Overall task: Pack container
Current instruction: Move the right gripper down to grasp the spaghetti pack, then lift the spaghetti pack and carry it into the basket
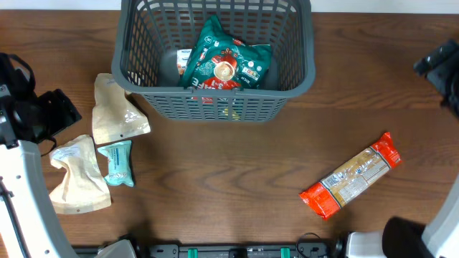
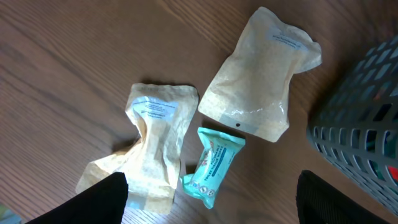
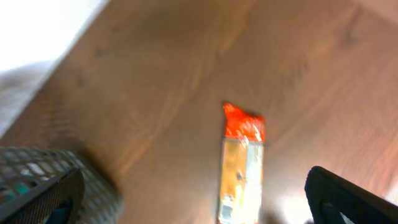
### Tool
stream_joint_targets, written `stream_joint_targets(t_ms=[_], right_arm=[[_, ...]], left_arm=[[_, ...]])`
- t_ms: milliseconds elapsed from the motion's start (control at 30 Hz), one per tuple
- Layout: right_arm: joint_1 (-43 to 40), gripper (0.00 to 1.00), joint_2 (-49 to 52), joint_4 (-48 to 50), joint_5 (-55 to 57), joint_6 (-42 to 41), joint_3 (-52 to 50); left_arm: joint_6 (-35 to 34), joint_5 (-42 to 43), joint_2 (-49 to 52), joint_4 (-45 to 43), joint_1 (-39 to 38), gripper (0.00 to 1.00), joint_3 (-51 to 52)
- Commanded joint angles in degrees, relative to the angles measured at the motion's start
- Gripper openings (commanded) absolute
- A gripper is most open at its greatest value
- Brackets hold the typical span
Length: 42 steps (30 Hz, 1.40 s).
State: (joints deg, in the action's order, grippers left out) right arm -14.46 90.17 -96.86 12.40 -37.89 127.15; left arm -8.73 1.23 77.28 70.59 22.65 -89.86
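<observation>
Two pouches and a packet lie on the counter (image 1: 237, 165) to the left of the basket (image 1: 215, 54). The basket stands at the far edge of the counter, about midway along it. A tan pouch (image 2: 261, 81) lies just off the basket's near left corner. A second pouch (image 2: 152, 146), crumpled, lies farther out from that corner. A teal packet (image 2: 213, 165) lies just beside the second pouch, on its basket side.

Inside the basket a green bag (image 1: 226, 64) leans against the near wall, with a small white item (image 1: 184, 59) to its left. A long packet (image 1: 351, 175) with orange ends lies at a slant, well apart from the basket's near right corner.

The left hand (image 2: 211, 202) hangs to the left of the pouches, fingers spread and empty. The right hand (image 3: 196, 199) is also spread and empty. Its view is blurred and shows the long packet and a corner of the basket.
</observation>
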Motion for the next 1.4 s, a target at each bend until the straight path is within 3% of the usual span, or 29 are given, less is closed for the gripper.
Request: stream_joint_targets(t_ms=[0, 133, 333, 633, 933, 1367], right_arm=[[-1.07, 0.99, -7.76, -0.42, 0.07, -5.2, -8.98], [-1.09, 0.99, -16.85, 2.49, 0.63, -9.97, -26.58], [-1.11, 0.99, -29.77, 15.19, -3.08, -12.68, -53.22], [-1.11, 0.99, -31.76, 38.86, -5.18, -12.24, -82.4], [-1.11, 0.99, -24.26, 57.72, -5.55, -12.26, -94.4], [-1.11, 0.99, -8.02, 71.01, -6.27, -12.24, -95.45]], left_arm=[[0.79, 1.2, 0.09, 0.22, -0.24, 0.77, -1.01], [0.76, 1.38, 0.09, -0.2, -0.24, 0.77, -1.01], [0.76, 1.38, 0.09, -0.39, -0.24, 0.77, -1.01], [0.79, 1.38, 0.09, -0.35, -0.24, 0.77, -1.01], [0.81, 1.36, 0.09, 0.13, -0.24, 0.77, -1.01], [0.81, 1.36, 0.09, 1.2, -0.24, 0.77, -1.01]])
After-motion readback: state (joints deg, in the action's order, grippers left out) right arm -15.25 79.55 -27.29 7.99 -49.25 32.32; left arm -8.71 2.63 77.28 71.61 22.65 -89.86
